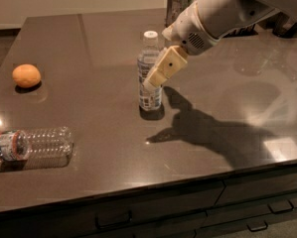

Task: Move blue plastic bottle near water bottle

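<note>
The blue plastic bottle (146, 62) stands upright near the middle of the dark table, with a white cap and a printed label. My gripper (153, 81) comes in from the upper right on the white arm and overlaps the bottle's right side at mid-height. I cannot tell whether it touches the bottle. The water bottle (36, 146) is clear and ribbed with a red-and-blue band. It lies on its side at the front left of the table, far from the blue bottle.
An orange (26, 76) sits at the left side of the table (98, 38). A metal container (177, 4) holding white things stands at the back behind the bottle. The arm's shadow falls on the table to the right. Drawers run below the front edge.
</note>
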